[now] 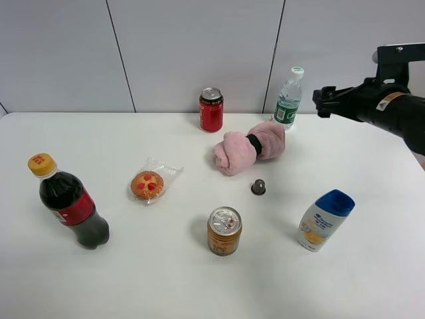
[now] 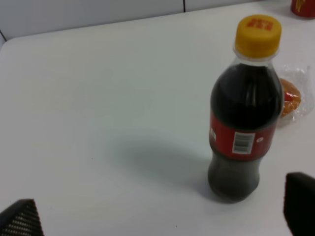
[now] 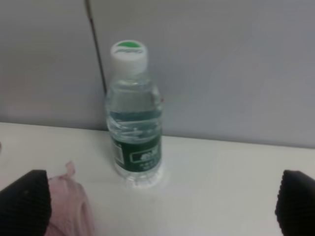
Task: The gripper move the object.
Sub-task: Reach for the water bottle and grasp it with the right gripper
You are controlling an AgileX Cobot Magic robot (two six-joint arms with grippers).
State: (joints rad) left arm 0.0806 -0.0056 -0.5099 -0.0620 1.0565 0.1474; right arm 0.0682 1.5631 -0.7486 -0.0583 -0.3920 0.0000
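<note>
On the left, towards the near edge of the table (image 1: 166, 286), the cola (image 1: 66, 206) stands upright. The left gripper (image 2: 157, 209) is out of the high view. Its wrist view shows the fingers spread wide and empty, with the cola just beyond them.

Right of the cola lies a wrapped cookie (image 1: 149, 185). In the middle, a red can (image 1: 211, 109) stands far, by the wall, and a gold can (image 1: 224, 230) stands near. A pink cloth (image 1: 249, 147) lies right of the red can, with a small dark capsule (image 1: 258, 187) just nearer.

The water bottle (image 1: 288, 100) stands upright at the far edge by the wall, just beyond the cloth's right end; whether they touch I cannot tell. The shampoo (image 1: 324, 219) sits near right. The right gripper (image 1: 323, 102) hangs just right of the water bottle at about label height, apart from it, with its fingers wide and holding nothing. Its wrist view has the bottle left of centre, nearer the left finger.

This looks like the approach, with the grasp not yet made. The next move calls for advancing left until the fingers straddle the label, clear of the cloth, then closing gently, since a light bottle may tip.
</note>
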